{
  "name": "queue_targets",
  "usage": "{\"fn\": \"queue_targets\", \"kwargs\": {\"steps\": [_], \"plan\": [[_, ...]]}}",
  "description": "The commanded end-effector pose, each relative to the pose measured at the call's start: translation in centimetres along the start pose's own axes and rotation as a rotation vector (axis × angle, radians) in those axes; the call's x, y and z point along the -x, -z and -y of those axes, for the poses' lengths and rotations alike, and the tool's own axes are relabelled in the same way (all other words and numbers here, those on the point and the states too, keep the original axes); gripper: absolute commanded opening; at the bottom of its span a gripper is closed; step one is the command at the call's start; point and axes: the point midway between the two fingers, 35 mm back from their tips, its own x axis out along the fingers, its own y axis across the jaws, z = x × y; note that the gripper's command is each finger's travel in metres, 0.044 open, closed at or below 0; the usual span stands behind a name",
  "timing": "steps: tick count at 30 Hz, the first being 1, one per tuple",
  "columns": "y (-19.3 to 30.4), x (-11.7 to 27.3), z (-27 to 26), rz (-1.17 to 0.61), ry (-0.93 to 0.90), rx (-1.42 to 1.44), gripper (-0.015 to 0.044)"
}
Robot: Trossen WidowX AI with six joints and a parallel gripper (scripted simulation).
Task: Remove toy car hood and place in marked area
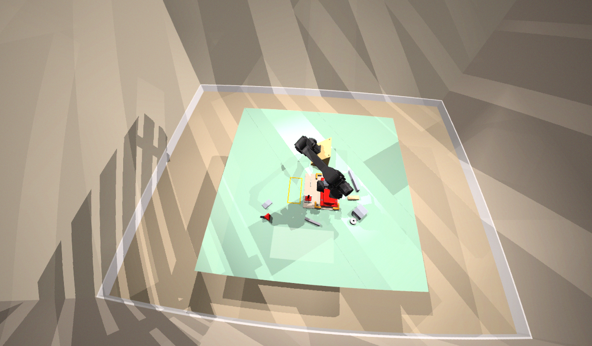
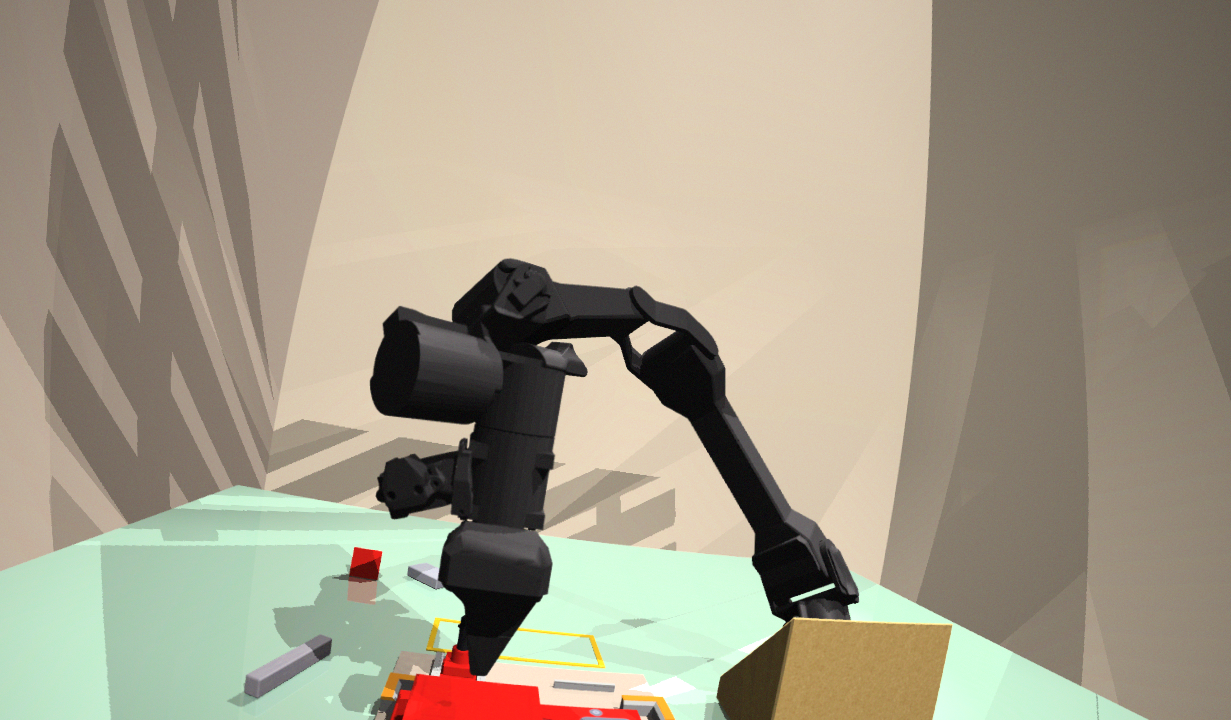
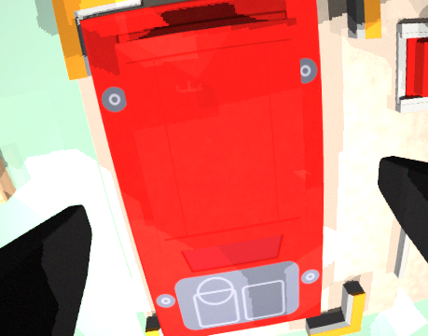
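Note:
The red toy car (image 1: pixel 323 203) (image 3: pixel 167 261) sits on a pale board between orange-yellow corner brackets. Its hood (image 3: pixel 223 163), a raised red panel, lies on the car between the far end and the grey seat plate in the wrist view. My gripper (image 3: pixel 238 196) is open and empty above the car, one finger on each side of the hood in the wrist view. In the exterior view one finger hides the other. The marked area, a yellow outline (image 1: pixel 289 189) (image 2: pixel 598 651), lies left of the board in the top view, with nothing inside it.
A red part with a black stick (image 1: pixel 308 198) (image 2: pixel 459 662) stands on the board. Around lie a grey bar (image 1: pixel 312 222) (image 2: pixel 283 669), a grey block (image 1: pixel 359 211), a white ring (image 1: pixel 353 221) and a red piece (image 1: pixel 267 217) (image 2: pixel 365 564). A tan wedge (image 1: pixel 325 150) (image 2: pixel 861 671) stands by the arm's base.

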Motion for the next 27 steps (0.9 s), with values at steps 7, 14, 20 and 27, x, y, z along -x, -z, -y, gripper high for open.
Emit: {"fn": "queue_targets", "kwargs": {"steps": [7, 14, 20, 27], "plan": [[0.0, -0.8, 0.0, 0.000, 0.005, 0.009, 0.0440], [0.0, -1.3, 0.0, 0.000, 0.005, 0.009, 0.0440], [0.0, -1.7, 0.0, 0.000, 0.005, 0.009, 0.0440], [0.0, -2.1, 0.0, 0.000, 0.005, 0.009, 0.0440]]}}
